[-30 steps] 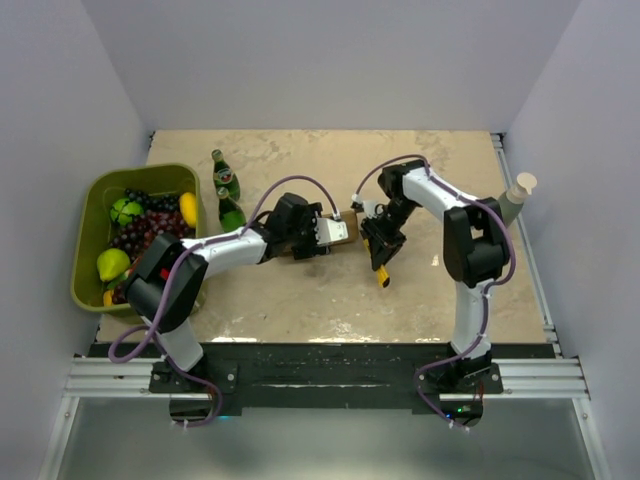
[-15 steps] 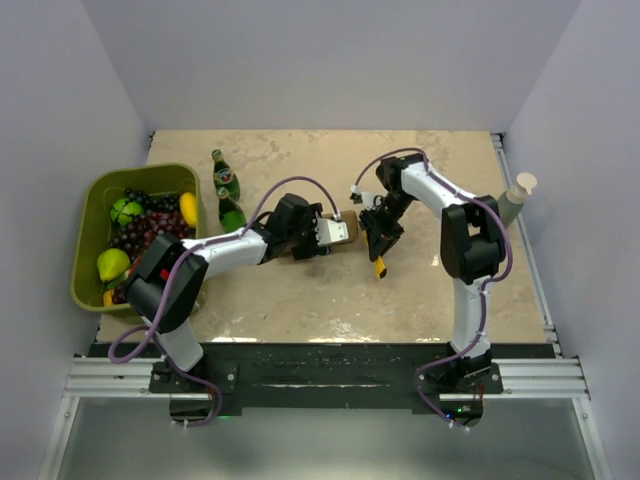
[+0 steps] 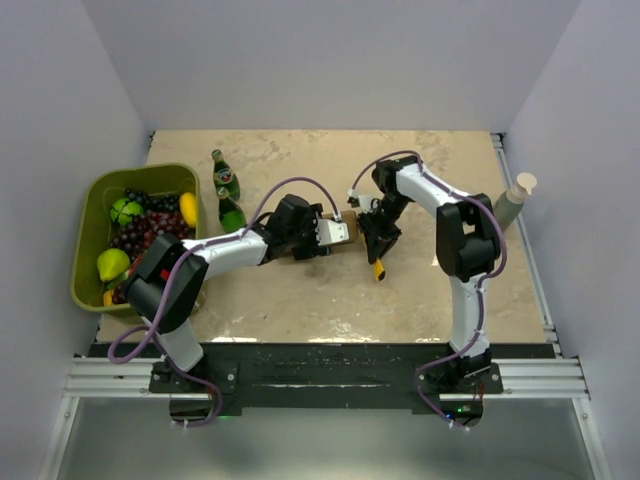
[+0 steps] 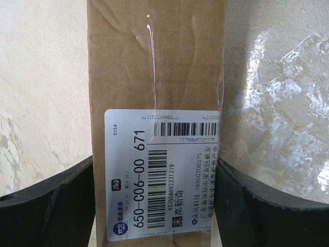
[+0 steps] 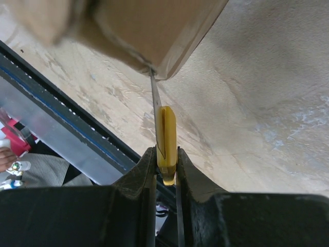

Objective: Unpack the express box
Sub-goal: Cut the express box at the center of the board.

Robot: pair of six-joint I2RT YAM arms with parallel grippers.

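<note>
The right claw [image 5: 165,156] is closed on the yellow knife [image 5: 165,135]. Its blade points straight ahead and reaches the taped corner of the box [image 5: 154,25]. The box is held up off the desk [image 5: 267,103], its long axis running on toward the left claw [image 4: 154,177], which grips it across its width.

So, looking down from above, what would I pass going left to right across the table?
Green fruit tub → two green bottles → express box → yellow knife → pale container at the right edge.
</note>
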